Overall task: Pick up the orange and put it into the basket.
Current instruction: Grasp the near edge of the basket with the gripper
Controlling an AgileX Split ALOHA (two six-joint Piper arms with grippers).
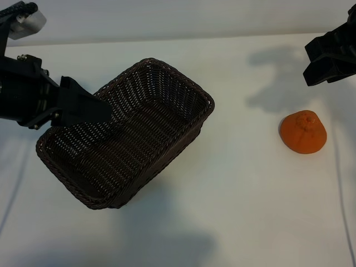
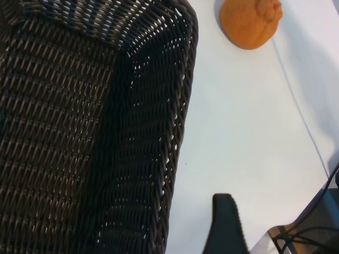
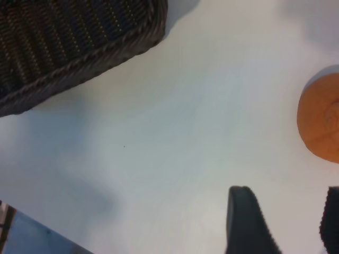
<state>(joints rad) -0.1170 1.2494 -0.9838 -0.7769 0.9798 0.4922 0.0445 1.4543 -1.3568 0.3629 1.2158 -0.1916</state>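
Large dark-brown woven wicker basket [image 1: 133,139] sits on the table, the open left gripper [image 1: 89,108] hovering over one end. Small bright-orange dimpled orange [image 1: 303,132] rests on white table [image 1: 233,194], well apart from basket. Right gripper [image 1: 328,58] hovers near the orange, fingers [image 3: 246,222] spread, empty.

White desk [image 1: 239,183], matte, plain surface. Soft grey shadows on it: one large patch near the exterior view's bottom edge, another at upper right. Pale wall [image 1: 167,16] behind the desk's far edge. Thin cable [image 1: 339,183] runs along the desk at the exterior view's right side, another thin one [image 1: 12,194] at the left side. Left wrist view shows dark cables [image 2: 312,233] and a shiny surface past the desk's edge.
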